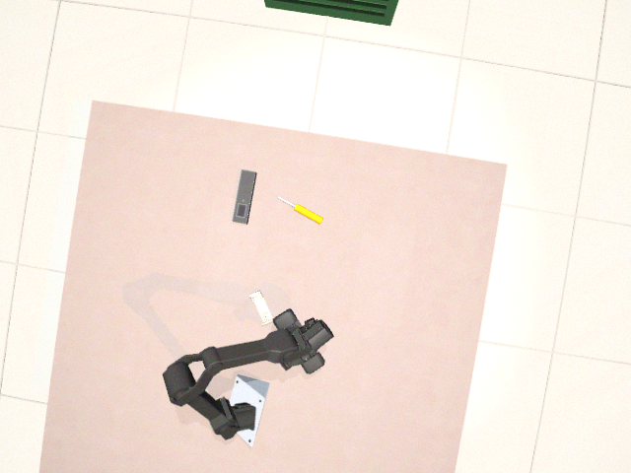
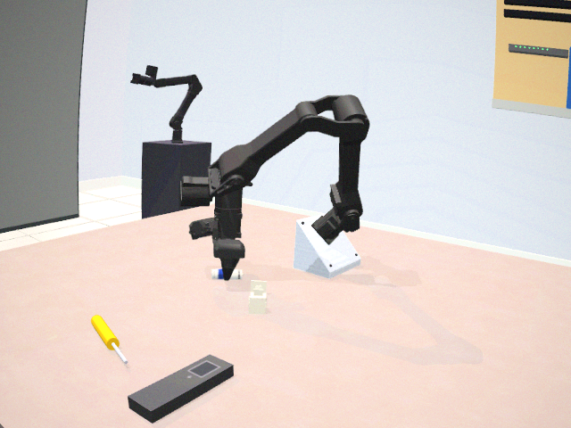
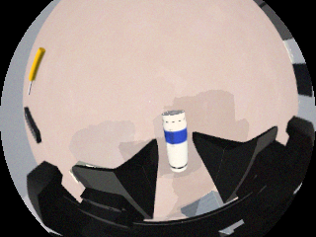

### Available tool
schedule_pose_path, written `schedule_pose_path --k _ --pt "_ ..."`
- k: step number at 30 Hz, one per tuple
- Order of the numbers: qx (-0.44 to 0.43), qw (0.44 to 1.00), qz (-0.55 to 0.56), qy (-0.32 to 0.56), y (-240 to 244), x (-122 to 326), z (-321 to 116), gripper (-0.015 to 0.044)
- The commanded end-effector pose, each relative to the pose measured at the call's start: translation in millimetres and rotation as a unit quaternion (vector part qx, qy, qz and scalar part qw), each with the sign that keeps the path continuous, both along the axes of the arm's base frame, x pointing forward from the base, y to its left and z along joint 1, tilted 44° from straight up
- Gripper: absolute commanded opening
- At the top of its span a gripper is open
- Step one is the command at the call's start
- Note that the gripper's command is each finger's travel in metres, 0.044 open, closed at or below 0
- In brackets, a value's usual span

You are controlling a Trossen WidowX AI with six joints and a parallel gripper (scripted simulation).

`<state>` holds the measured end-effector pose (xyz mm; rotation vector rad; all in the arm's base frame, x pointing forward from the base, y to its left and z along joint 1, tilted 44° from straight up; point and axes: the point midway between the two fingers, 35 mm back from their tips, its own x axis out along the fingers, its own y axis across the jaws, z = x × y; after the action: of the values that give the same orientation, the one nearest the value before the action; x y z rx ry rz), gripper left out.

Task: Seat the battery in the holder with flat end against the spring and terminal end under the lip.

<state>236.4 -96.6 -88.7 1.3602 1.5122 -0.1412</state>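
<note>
Wrist view: the white cylindrical battery (image 2: 236, 274) (image 3: 177, 151), blue-banded with a dark ring near one end, lay on the pink tabletop (image 1: 382, 254) (image 2: 415, 368) (image 3: 133, 64), outside the cream holder (image 1: 261, 307) (image 2: 257, 304). Around it, the gripper's (image 1: 299, 341) (image 2: 227, 277) (image 3: 175, 138) jaws stood partway open, with gaps both sides. The black arm (image 1: 239, 354) (image 2: 277, 138) arched overhead, its fingers pointing down.

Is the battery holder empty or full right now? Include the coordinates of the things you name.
Empty: the exterior view shows the battery (image 2: 234, 274) (image 3: 177, 150) outside the holder (image 1: 260, 307) (image 2: 257, 304), and the top view shows no battery in it.
</note>
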Motion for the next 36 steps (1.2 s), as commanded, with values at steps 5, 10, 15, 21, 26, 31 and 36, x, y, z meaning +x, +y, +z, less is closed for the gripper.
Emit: schedule_pose_path --k 5,10,15,21,26,31,36 --pt "0.004 1.0 -0.002 0.003 2 -1 -1 0.0083" --pt "0.004 1.0 -0.002 0.003 2 -1 -1 0.0072" --pt "0.002 1.0 -0.002 0.003 -22 -7 23 0.0072" --pt "0.003 1.0 -0.004 0.005 -31 -10 35 0.0072" --pt "0.018 0.995 -0.069 0.064 -28 -1 46 0.0072" --pt "0.036 0.98 -0.143 0.13 -22 9 59 0.0072" --pt "0.055 0.955 -0.215 0.195 -16 19 72 0.0072"
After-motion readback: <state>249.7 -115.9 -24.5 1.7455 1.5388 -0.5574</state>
